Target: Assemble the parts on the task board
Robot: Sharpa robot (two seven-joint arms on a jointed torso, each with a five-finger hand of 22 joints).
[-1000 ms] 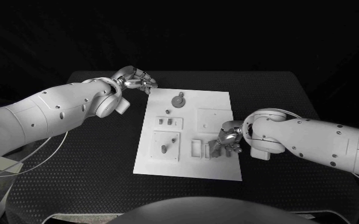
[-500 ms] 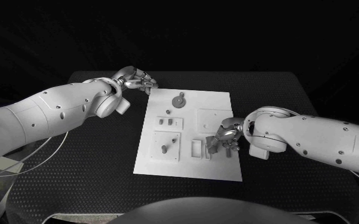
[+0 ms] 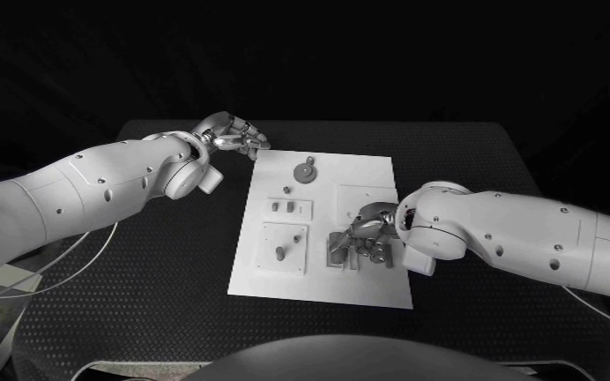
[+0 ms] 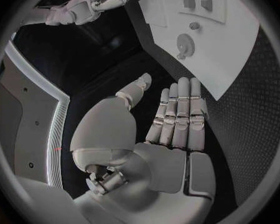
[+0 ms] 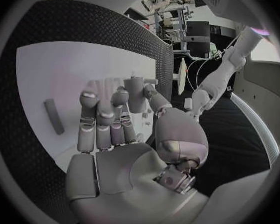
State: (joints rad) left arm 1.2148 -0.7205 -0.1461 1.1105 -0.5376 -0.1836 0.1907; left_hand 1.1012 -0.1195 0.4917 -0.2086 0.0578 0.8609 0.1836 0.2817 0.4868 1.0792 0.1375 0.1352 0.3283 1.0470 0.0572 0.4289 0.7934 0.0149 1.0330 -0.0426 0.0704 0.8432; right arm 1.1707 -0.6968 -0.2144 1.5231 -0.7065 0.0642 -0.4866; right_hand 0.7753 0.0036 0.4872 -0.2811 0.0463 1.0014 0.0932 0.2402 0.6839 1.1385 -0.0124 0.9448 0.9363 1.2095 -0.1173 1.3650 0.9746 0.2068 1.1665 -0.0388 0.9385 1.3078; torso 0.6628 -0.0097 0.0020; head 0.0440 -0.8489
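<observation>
The white task board (image 3: 371,175) lies in the middle of the table. A round grey part (image 3: 304,170) stands at its far end, and small grey parts (image 3: 290,208) sit along its left half. My left hand (image 3: 230,135) hovers at the board's far left corner with its fingers straight, holding nothing (image 4: 177,119). My right hand (image 3: 361,235) is over the board's near middle, fingers holding a grey block over the slotted trays there. In the right wrist view the fingers (image 5: 105,117) curl toward the board (image 5: 47,69), their tips are in view, and a small grey peg (image 5: 53,116) lies loose beside them.
The black table (image 3: 471,152) extends on both sides of the board. In the left wrist view the board (image 4: 239,50) carries the round part (image 4: 185,45) and two small blocks (image 4: 197,3). My right forearm (image 3: 509,240) covers the board's near right edge.
My right hand has slid left from the board's near right edge to its near middle, over the slotted trays. The left hand has stayed put.
</observation>
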